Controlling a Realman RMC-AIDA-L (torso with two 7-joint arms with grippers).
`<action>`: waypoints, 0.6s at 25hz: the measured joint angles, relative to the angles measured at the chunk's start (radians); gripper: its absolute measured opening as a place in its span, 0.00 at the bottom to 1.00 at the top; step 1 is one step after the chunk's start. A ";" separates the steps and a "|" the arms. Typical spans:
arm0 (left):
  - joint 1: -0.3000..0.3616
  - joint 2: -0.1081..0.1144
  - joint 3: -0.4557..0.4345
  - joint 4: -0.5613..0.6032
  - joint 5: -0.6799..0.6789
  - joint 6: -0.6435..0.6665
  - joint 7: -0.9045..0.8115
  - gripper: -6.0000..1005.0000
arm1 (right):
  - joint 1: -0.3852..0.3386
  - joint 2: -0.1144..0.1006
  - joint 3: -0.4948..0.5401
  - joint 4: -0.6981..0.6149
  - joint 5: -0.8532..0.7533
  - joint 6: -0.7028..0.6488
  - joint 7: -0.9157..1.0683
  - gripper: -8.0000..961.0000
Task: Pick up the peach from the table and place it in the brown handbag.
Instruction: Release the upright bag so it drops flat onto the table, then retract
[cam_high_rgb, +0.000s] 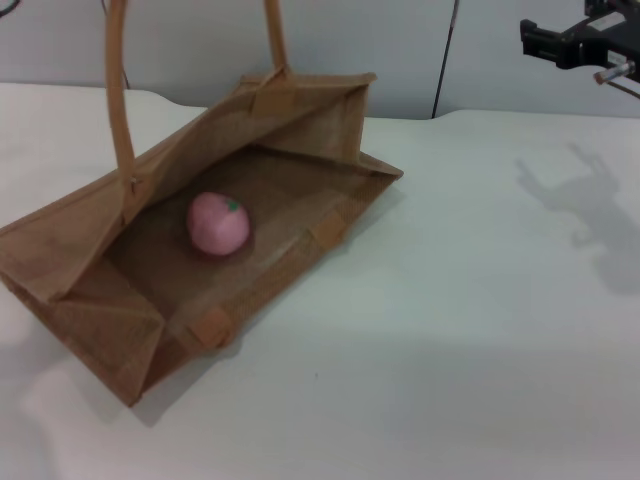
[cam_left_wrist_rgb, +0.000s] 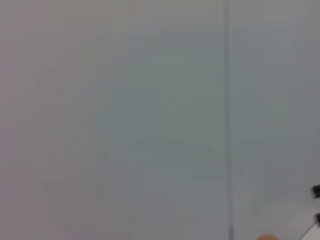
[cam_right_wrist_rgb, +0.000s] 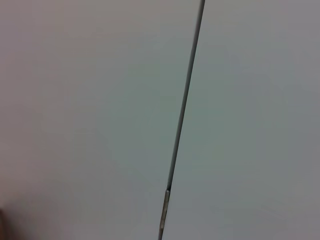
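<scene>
The peach (cam_high_rgb: 218, 223), a small pink ball with a green stem tip, lies inside the brown handbag (cam_high_rgb: 70, 250). The handbag sits open on the left half of the white table (cam_high_rgb: 450, 330). One long handle rises past the top of the head view. My right gripper (cam_high_rgb: 528, 38) hangs high at the far right, well away from the bag and above the table. My left gripper shows in no view. Both wrist views face only a plain grey wall.
A grey wall with a dark vertical seam (cam_high_rgb: 443, 60) runs behind the table. The right arm casts a shadow (cam_high_rgb: 590, 205) on the tabletop right of the bag.
</scene>
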 joint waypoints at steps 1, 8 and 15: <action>-0.004 0.000 0.002 -0.003 -0.009 -0.010 0.004 0.61 | 0.003 0.000 0.001 0.003 0.000 0.000 0.000 0.91; -0.025 0.001 0.059 -0.018 -0.035 -0.050 0.018 0.78 | 0.022 0.000 0.003 0.020 0.000 0.007 0.000 0.91; -0.023 0.003 0.065 -0.054 -0.112 -0.097 0.094 0.79 | 0.027 0.000 0.009 0.032 0.001 0.011 0.000 0.91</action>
